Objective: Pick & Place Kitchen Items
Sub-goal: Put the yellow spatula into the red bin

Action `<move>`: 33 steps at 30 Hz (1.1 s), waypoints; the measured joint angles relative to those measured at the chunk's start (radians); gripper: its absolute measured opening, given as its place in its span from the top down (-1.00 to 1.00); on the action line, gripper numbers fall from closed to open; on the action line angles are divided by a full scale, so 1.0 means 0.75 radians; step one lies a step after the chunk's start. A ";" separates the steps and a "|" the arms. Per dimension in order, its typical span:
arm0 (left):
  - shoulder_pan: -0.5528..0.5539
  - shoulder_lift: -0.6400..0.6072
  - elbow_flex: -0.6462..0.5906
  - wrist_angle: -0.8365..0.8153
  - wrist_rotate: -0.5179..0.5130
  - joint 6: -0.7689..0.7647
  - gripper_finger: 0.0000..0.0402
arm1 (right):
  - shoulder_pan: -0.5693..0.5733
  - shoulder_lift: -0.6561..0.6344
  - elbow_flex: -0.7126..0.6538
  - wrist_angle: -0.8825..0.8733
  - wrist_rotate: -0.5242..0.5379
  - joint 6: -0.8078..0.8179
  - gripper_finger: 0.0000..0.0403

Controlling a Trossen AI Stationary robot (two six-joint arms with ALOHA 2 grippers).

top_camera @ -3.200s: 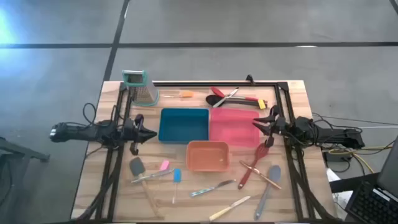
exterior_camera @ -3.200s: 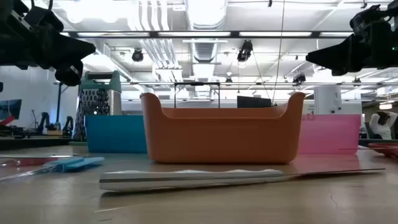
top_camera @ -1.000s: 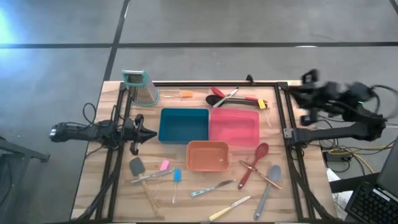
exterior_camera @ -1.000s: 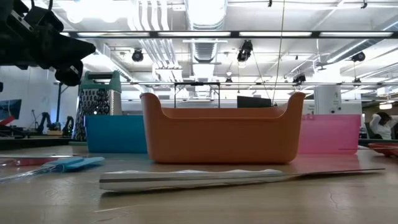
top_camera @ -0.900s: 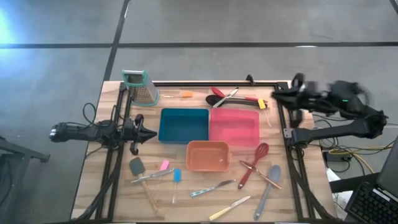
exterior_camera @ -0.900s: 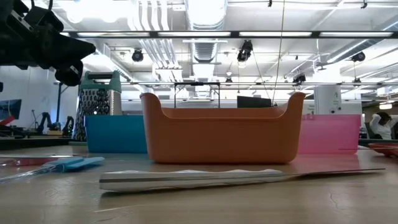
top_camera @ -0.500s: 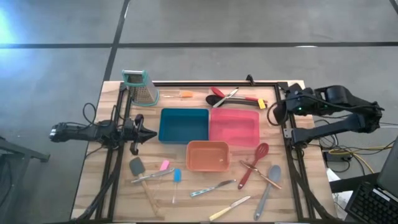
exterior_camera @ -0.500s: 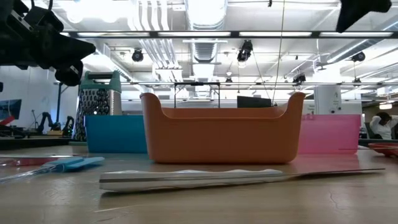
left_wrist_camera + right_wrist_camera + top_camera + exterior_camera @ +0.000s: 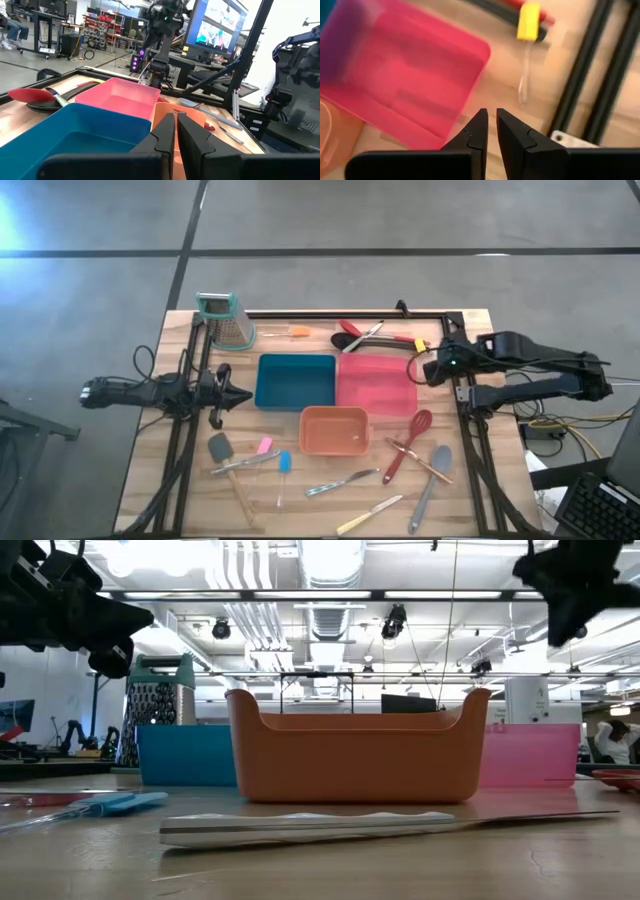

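Observation:
The kitchen items lie flat and scattered on the wooden table. A red spoon [image 9: 410, 442], a grey spoon [image 9: 432, 470], two knives [image 9: 345, 480] and small spatulas [image 9: 262, 455] are near the front. Red and black spoons [image 9: 375, 337] and a yellow-headed spatula [image 9: 528, 15] lie at the back. My right gripper [image 9: 418, 370] hangs shut and pointing steeply down over the right edge of the pink tray [image 9: 405, 75], with nothing between its fingers [image 9: 470, 137]. My left gripper [image 9: 245, 394] waits shut and level at the table's left, beside the blue tray [image 9: 295, 380].
An orange tray [image 9: 333, 430] stands in front of the blue and pink ones. A metal box grater [image 9: 225, 320] with a teal top stands at the back left. A black frame rail [image 9: 440, 315] runs along the back and both sides. Bare wood shows between the pink tray and the right rail.
My right gripper has swung in from beyond the table's back right corner toward the pink tray, coming down. It has rolled and tipped from roughly level to pointing steeply down, and has come into the low view at the top right. No object has moved.

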 joint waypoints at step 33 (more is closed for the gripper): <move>0.000 0.000 0.000 0.000 0.000 0.000 0.87 | -0.978 0.555 -0.372 0.759 -0.338 -0.527 0.27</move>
